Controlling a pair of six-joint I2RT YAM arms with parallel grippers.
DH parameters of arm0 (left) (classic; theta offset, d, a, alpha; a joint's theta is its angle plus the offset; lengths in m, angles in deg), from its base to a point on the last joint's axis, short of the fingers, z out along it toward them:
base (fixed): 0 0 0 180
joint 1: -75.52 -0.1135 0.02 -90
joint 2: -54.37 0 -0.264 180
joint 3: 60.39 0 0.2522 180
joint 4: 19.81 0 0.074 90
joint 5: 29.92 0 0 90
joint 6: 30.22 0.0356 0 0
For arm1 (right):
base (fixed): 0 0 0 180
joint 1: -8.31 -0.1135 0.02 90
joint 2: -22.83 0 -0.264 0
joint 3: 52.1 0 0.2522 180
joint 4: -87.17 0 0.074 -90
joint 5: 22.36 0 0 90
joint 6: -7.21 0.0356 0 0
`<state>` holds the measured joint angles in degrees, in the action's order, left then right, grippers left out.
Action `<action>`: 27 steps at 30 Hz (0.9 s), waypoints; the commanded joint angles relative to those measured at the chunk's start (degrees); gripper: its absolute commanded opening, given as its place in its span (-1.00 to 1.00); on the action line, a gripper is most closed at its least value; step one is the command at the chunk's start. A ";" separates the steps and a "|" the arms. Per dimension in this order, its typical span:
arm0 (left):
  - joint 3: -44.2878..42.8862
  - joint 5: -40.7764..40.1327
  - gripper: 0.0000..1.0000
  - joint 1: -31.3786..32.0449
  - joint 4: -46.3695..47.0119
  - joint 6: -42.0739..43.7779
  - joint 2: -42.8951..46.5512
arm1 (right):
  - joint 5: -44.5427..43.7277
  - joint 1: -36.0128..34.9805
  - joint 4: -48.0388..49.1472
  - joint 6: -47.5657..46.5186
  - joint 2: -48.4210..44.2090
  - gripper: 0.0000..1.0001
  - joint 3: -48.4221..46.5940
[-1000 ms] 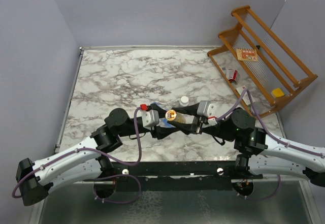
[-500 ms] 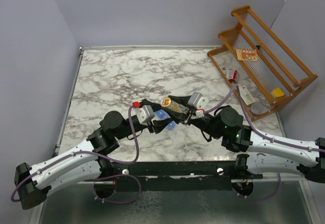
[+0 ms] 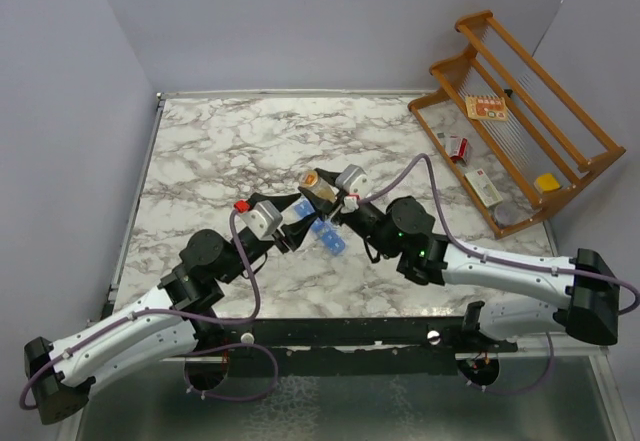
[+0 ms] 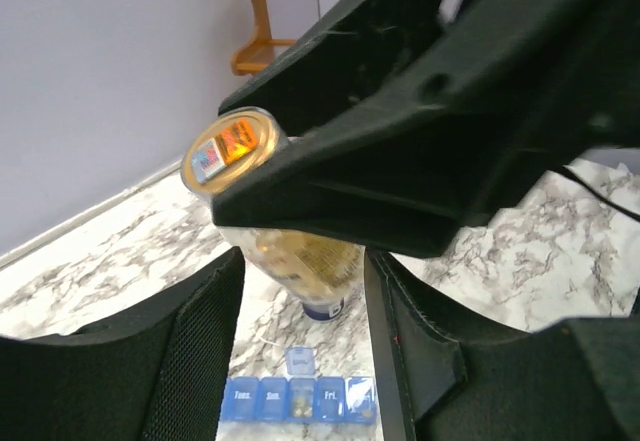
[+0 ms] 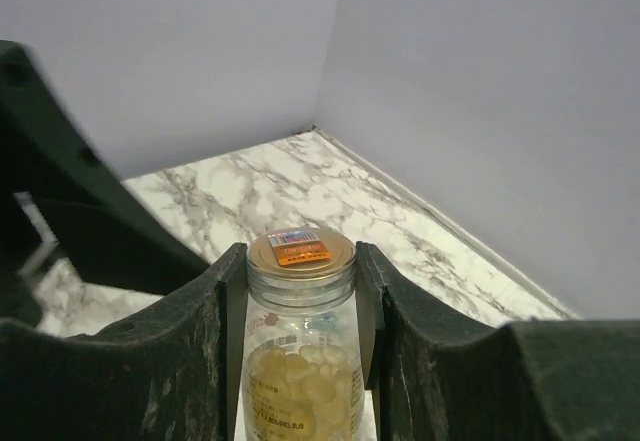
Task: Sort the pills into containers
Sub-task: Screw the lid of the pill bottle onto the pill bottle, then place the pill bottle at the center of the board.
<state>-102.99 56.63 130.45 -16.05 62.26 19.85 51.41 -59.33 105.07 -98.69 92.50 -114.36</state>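
A clear pill bottle (image 3: 318, 189) with a gold top and yellow pills (image 5: 300, 381) inside hangs tilted above the marble table. My right gripper (image 5: 300, 261) is shut on its neck just under the gold top. In the left wrist view the bottle's body (image 4: 300, 261) shows beyond my left gripper's (image 4: 305, 261) parted fingers. Below lies the containers strip (image 4: 300, 399), blue, with one lid flipped up and a few pills in the middle compartment. From above, the strip (image 3: 328, 237) sits just right of my left gripper (image 3: 300, 213).
A wooden rack (image 3: 520, 121) with small packets stands at the back right. A dark blue round object (image 4: 325, 306) rests on the marble just beyond the strip. Grey walls close in the table (image 3: 220, 151) at the back and left.
Both grippers have moved toward the back left with the bottle between them, and the bottle is still tilted. The white-capped bottle seen earlier by the right arm is now hidden.
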 commanded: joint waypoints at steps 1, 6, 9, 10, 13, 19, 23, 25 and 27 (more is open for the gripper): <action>0.56 -3.75 0.03 0.16 -0.48 -0.37 2.86 | 2.08 5.78 5.31 4.49 3.98 -0.98 -2.98; 1.66 -6.00 -0.02 0.21 -3.01 -1.29 4.80 | 10.59 15.00 4.47 10.55 8.37 -0.98 -6.18; 1.91 -6.72 -0.02 0.17 -3.21 -1.18 4.76 | 15.79 20.22 4.95 13.61 10.81 -0.98 -7.59; 1.80 -7.06 -0.02 0.17 -3.26 -1.02 4.62 | 17.58 21.72 5.03 14.54 11.78 -0.98 -8.11; 1.90 -7.89 -0.02 0.16 -2.63 -0.47 4.01 | 23.23 25.95 7.28 17.65 15.14 -0.98 -8.98; 3.29 -9.44 -0.04 0.19 -0.67 0.07 1.76 | 31.19 31.86 16.68 21.46 25.01 -0.98 -9.46; 5.18 -9.65 -0.06 0.11 2.53 -0.02 1.40 | 36.61 34.59 30.57 23.63 31.92 -0.98 -6.41; 6.57 -9.92 -0.06 0.09 4.74 -0.15 2.05 | 40.19 36.83 39.11 26.54 36.64 -0.98 -5.58; 7.68 -10.05 -0.05 0.10 6.35 -0.05 2.81 | 45.28 39.20 48.10 30.01 43.48 -0.98 -5.74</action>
<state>-97.06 48.63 130.39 -15.76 61.95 21.07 84.78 -24.23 129.50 -75.83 126.42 -121.02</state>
